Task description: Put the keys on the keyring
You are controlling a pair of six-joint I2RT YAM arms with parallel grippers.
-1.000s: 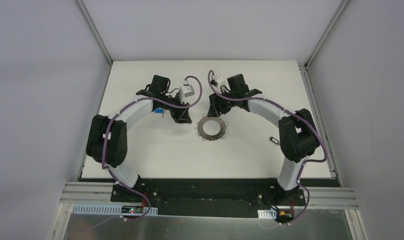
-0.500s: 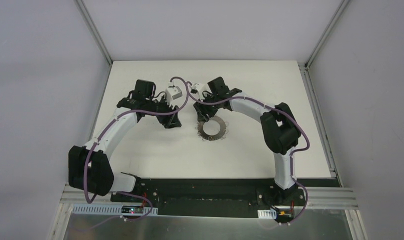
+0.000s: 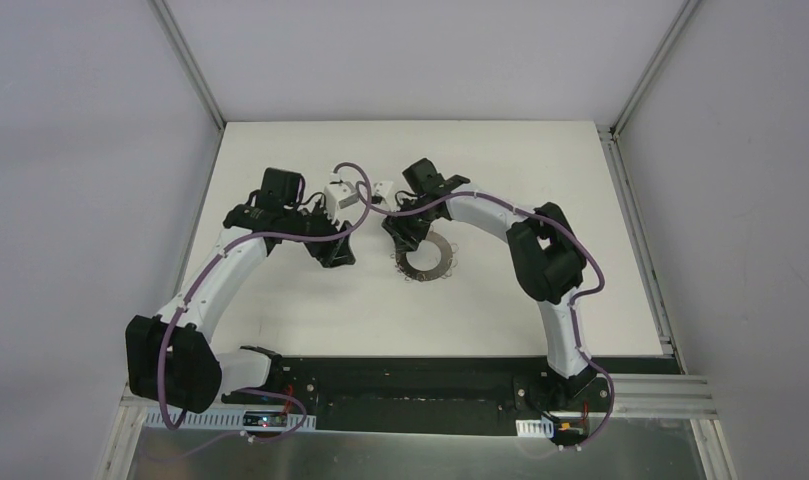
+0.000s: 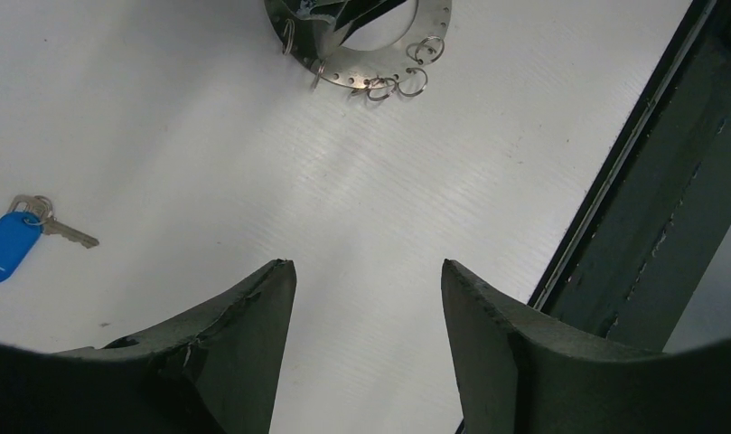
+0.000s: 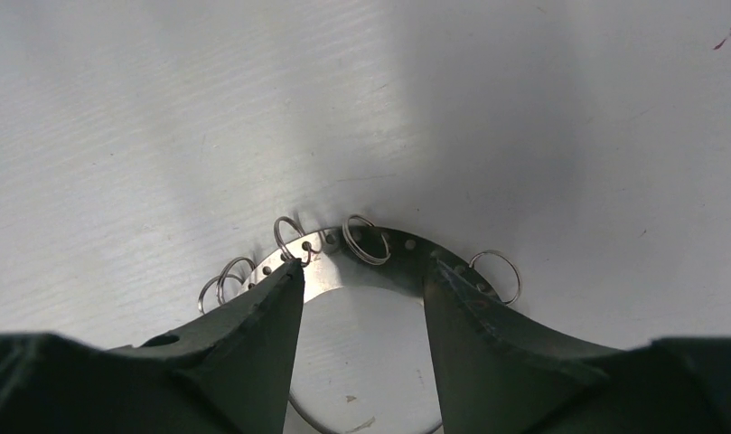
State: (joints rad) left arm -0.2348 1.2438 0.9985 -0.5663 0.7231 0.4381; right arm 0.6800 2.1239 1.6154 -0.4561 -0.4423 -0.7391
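**Right claw over the keyring, left claw bare beside the blue key**

From the top camera, the keyring (image 3: 427, 260) lies flat on the white table (image 3: 280, 300), near its middle. The right gripper (image 3: 400, 234) sits over the ring's far-left edge. The left gripper (image 3: 334, 254) hangs over the table just to the ring's left, apart from it.

The right wrist camera shows the right gripper (image 5: 363, 268) with its 2 fingers (image 5: 262, 334) spread. Their tips lie over the ring's grey band (image 5: 399, 250), 1 on each side of the centre hole. Nothing is pinched between them, and I cannot tell whether the tips touch the metal. Small wire loops (image 5: 290, 238) stand around the outer edge ahead of the tips.

In the left wrist camera, the left gripper (image 4: 366, 267) also stands apart, with only bare table between its fingers (image 4: 244, 334). The blue key (image 4: 11, 244) lies flat on the table well off to 1 side of that claw, its short silver blade pointing toward the gap. The keyring (image 4: 384, 65) is at the top of this view, well apart from the key, with the right claw's dark fingers on it.
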